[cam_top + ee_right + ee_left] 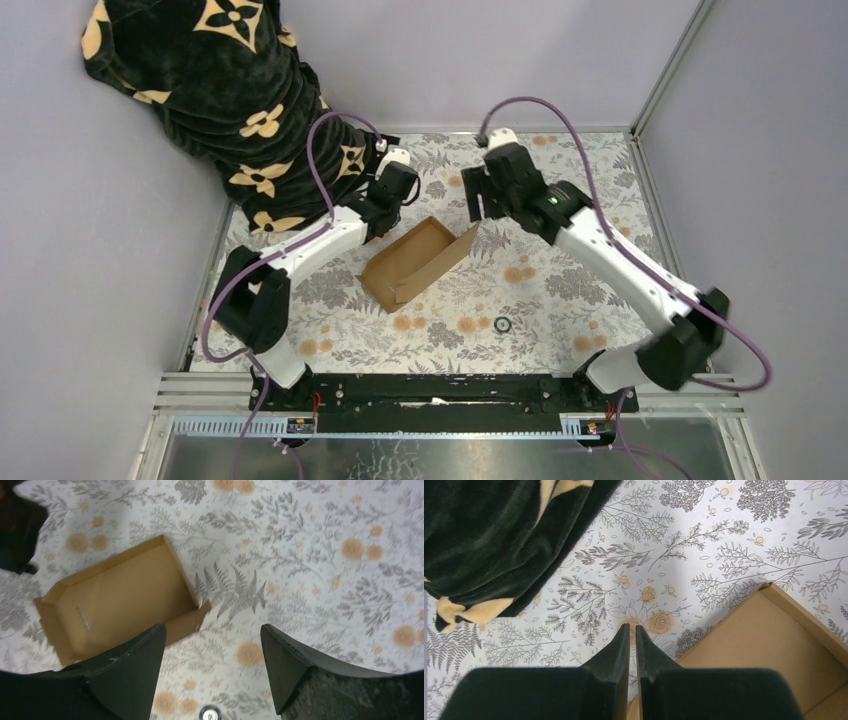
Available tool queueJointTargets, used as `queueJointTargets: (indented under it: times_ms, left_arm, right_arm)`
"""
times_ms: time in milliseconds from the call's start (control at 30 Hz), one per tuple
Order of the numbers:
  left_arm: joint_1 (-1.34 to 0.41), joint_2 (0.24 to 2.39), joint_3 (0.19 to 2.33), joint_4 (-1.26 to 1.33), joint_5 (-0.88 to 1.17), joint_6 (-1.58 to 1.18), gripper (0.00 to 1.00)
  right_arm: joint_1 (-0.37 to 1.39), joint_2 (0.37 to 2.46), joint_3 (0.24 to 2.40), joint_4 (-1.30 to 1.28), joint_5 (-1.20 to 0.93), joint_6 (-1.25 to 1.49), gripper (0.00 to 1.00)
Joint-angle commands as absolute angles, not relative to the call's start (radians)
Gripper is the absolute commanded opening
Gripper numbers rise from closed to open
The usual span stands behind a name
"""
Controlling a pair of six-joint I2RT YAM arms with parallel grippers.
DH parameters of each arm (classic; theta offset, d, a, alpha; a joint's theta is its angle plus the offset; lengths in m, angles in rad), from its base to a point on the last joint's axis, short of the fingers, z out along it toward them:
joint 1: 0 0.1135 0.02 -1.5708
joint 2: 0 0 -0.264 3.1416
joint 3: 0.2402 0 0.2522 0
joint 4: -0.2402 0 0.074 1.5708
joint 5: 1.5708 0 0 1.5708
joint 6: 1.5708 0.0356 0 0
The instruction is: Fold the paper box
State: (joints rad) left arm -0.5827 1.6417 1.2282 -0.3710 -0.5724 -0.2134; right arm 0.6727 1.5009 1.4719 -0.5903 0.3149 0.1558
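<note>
1. Nearest the bases, a small dark ring (502, 324) lies on the floral tablecloth (560, 290), at about 4 o'clock from the box and well apart from it.
2. Mid-table sits the paper box (418, 262), slanted. It's an open tray with its long walls up and a loose end flap (202, 611) poking out at the far-right corner. Folding looks partly done.
3. Handling, as I judge it: light, stiff corrugated board that hinges at its creases and is likely to skate on the cloth. Best hold is a pinch on the thin top edge of a wall or that loose flap, with the other arm bracing.
4. At the box's 11 o'clock, the left gripper (632, 632) has its jaws pressed together on nothing, just beside the box's wall.
5. At 1 o'clock, the right gripper (212, 629) hangs above the cloth with jaws spread wide and empty, near the flap end.
6. Farthest, at 10 o'clock, a black flower-patterned blanket (230, 90) is heaped.
</note>
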Motion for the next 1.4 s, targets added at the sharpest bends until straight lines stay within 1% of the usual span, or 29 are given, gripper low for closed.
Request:
queueJointTargets:
  times_ms: [0, 100, 300, 400, 467, 800, 1100, 1367]
  left_arm:
    - [-0.548, 1.714, 1.289, -0.389, -0.524, -0.215, 0.13]
    - [-0.528, 1.765, 1.303, -0.391, -0.508, -0.212, 0.12]
    - [-0.479, 1.839, 1.317, -0.396, -0.473, -0.226, 0.11]
    - [-0.467, 1.871, 1.324, -0.41, -0.457, -0.236, 0.1]
    - [-0.466, 1.889, 1.314, -0.412, -0.453, -0.242, 0.1]
    - [-0.468, 1.906, 1.217, -0.401, -0.429, -0.285, 0.07]
    - [-0.476, 1.884, 1.141, -0.395, -0.408, -0.318, 0.06]
    - [-0.544, 1.797, 1.044, -0.397, -0.384, -0.368, 0.06]
  right_arm:
    - [0.678, 1.376, 1.328, -0.592, 0.212, 0.283, 0.76]
    - [0.682, 1.332, 1.209, -0.579, 0.165, 0.344, 0.73]
    - [0.683, 1.275, 0.902, -0.36, 0.102, 0.487, 0.74]
    - [0.683, 1.298, 0.812, -0.227, 0.057, 0.551, 0.74]
    - [0.683, 1.325, 0.789, -0.158, 0.038, 0.584, 0.73]
    - [0.683, 1.525, 0.82, 0.028, -0.041, 0.679, 0.73]
    - [0.67, 1.613, 0.941, 0.006, 0.035, 0.642, 0.74]
    - [0.591, 1.747, 1.091, 0.005, -0.043, 0.58, 0.74]
